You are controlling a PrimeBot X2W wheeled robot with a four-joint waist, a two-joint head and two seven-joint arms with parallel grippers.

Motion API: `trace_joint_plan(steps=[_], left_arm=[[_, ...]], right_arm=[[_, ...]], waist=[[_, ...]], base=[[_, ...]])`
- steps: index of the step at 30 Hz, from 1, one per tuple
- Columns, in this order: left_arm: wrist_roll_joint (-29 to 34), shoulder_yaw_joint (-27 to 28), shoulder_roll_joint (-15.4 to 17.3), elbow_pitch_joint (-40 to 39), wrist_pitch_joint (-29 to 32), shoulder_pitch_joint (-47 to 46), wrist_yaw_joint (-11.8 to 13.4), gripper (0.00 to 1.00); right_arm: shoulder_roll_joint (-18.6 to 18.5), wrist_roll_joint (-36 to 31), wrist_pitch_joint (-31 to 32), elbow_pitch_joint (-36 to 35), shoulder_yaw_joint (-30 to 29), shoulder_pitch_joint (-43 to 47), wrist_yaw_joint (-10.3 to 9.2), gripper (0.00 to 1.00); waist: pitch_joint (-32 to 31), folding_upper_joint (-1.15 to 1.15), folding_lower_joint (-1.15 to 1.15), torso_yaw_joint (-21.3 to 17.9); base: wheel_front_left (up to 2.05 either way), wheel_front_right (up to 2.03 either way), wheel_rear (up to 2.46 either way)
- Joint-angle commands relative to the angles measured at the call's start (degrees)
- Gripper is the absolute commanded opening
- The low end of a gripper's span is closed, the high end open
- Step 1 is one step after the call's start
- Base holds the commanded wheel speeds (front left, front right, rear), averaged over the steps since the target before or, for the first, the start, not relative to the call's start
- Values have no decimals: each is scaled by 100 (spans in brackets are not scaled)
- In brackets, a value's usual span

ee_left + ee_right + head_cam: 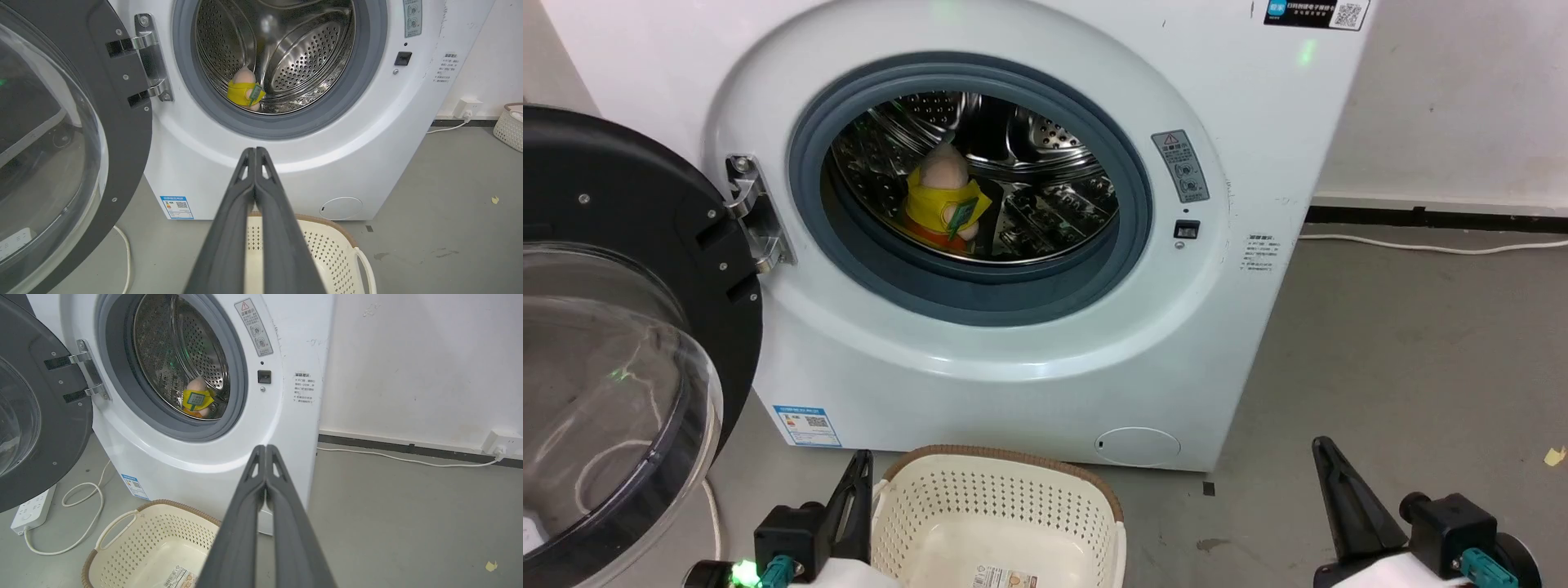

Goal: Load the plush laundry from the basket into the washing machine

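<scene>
The plush laundry point(941, 200), yellow with a peach-pink head and a green tag, sits upright inside the steel drum of the white washing machine point(980, 359); it also shows in the wrist views point(245, 90) point(197, 401). The washer's black-rimmed domed door point(613, 367) hangs wide open at the left. On the floor in front stands the cream perforated basket point(1001, 490), holding just a paper label point(1006, 578). My left gripper point(859, 465) is shut beside the basket's left rim, nothing between its fingers point(255, 152). My right gripper point(1323, 449) is shut and empty to the basket's right point(265, 448).
A white power strip point(30, 506) and looping cable point(81, 514) lie on the grey floor left of the washer. A cable runs along the wall to a socket point(500, 443). A second basket point(508, 124) sits far right. Open floor lies to the right.
</scene>
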Motion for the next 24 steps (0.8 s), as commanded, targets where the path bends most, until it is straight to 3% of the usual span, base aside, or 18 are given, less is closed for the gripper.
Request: trace_joint_plan(steps=[1, 24], left_arm=[[63, 54, -49, -46, 33, -82, -40, 0], [420, 411, -280, -227, 302, -136, -241, 0]], right_arm=[[-4, -46, 32, -32, -19, -83, 1, 0], [-6, -214, 302, -90, -110, -212, 2, 0]], waist=[[3, 0, 0, 1], [57, 0, 0, 27]], base=[[0, 0, 0], [0, 0, 0]])
